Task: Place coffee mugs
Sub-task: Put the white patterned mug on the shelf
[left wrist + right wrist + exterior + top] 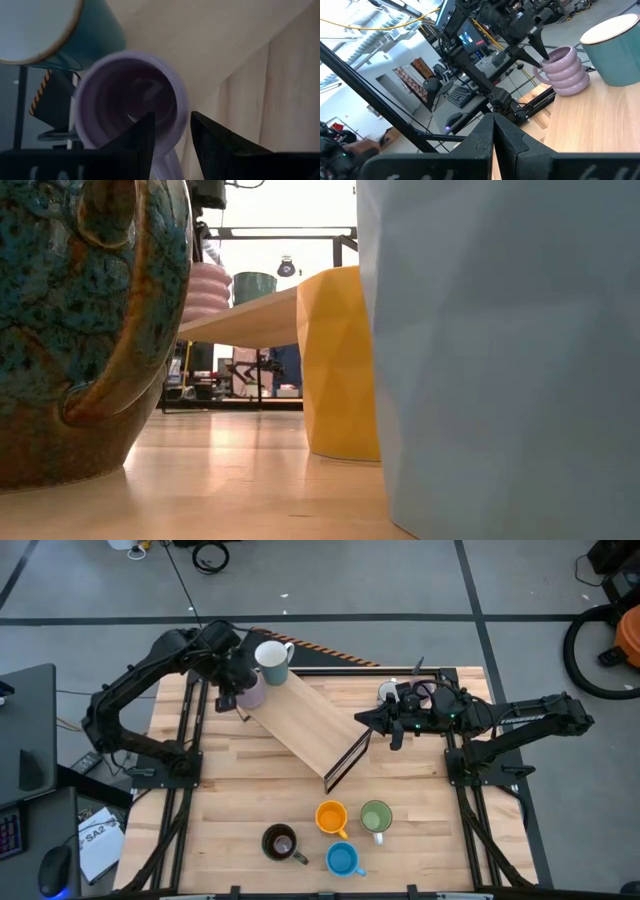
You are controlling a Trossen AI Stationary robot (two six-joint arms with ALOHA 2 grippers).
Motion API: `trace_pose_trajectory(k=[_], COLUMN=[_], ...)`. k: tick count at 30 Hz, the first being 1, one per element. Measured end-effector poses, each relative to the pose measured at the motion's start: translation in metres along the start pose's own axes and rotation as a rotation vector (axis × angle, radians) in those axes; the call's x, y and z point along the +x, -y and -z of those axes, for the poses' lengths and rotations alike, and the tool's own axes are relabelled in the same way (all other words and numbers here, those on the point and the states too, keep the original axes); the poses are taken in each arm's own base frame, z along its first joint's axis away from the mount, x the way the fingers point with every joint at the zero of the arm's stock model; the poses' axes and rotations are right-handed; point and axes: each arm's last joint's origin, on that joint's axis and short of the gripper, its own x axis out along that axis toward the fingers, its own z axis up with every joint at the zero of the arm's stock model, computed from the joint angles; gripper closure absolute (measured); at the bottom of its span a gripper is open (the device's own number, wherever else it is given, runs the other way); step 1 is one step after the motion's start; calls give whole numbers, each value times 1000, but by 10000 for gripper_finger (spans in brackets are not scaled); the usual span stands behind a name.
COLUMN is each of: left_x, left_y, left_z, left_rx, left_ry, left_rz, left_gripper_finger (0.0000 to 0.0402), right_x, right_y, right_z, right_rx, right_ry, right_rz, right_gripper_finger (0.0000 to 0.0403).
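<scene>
Left gripper (170,137): I see it at the far left end of the level pale wooden shelf board (305,725), one dark finger inside the ribbed lilac ceramic mug (127,100) and the other outside, straddling the rim. Fingers stand a little apart from the wall; I read this as parted, letting go, not clamped.
Lilac mug: upright on the board's far left end, just beside a teal mug with a white interior (272,662), which sits on the same end.
Right gripper (492,132): fingers pressed together on nothing; it hovers near the board's right end, pointing along it toward the two mugs.
Mugs off the board: an orange faceted mug (331,817), a pale green mug (376,816), a blue mug (342,859) and a dark brown glazed mug (280,841) stand grouped on the butcher-block table (230,795), well apart from the board, on the side nearest me. A white mug (388,692) shows beside the right wrist, near the board's right end.
Step in hand: my judgement is the release of the lilac mug on the board.
Next move calls for: lifting the inner finger straight up clear of the rim, without dragging the mug or nudging the teal one, then going for another mug from the table group.
Risk: board is raised; a snagged rim could tip the mug off the edge.
</scene>
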Motion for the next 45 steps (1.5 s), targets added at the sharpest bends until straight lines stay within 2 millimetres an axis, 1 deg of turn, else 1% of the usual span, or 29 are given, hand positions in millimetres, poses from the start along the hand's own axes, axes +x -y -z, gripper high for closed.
trace_pose_trajectory(k=[7, 12, 19, 21, 25, 30, 33, 37, 40, 42, 45], left_x=[-23, -32, -40, -39, -33, -14, -6, -4, -10, -14, -15], left_y=[4, 1, -10, -13, -20, -24, -22, -8, 12, 25, 41], left_z=[2, -6, -24, -29, -34, -38, -36, -41, -48, -52, -59], left_rx=[4, -108, -246, -304, -392, -412, -410, -346, -226, -179, -209], left_ry=[139, 277, 487, 525, 521, 442, 382, 387, 452, 484, 489], left_rz=[-91, -155, -228, -238, -294, -261, -211, -80, 65, 141, 215], left_gripper_finger=[269, 269, 269, 269, 269, 269, 269, 269, 269, 269, 269], right_x=[0, 0, 0, 0, 0, 0, 0, 0, 0, 0, 0], right_y=[0, 0, 3, 3, 3, 4, 4, 5, 5, 4, 6], right_z=[0, 0, -2, -2, -3, -3, -2, 1, 2, 3, 5], right_rx=[-3, -4, 2, 2, 2, 4, 22, 28, 23, 16, -6], right_ry=[0, 1, 9, 14, 27, 37, 32, -15, -39, -58, -110], right_rz=[0, 2, 13, 20, 38, 52, 56, 49, 23, 4, 26], right_gripper_finger=[386, 386, 386, 386, 386, 386, 386, 386, 386, 386, 386])
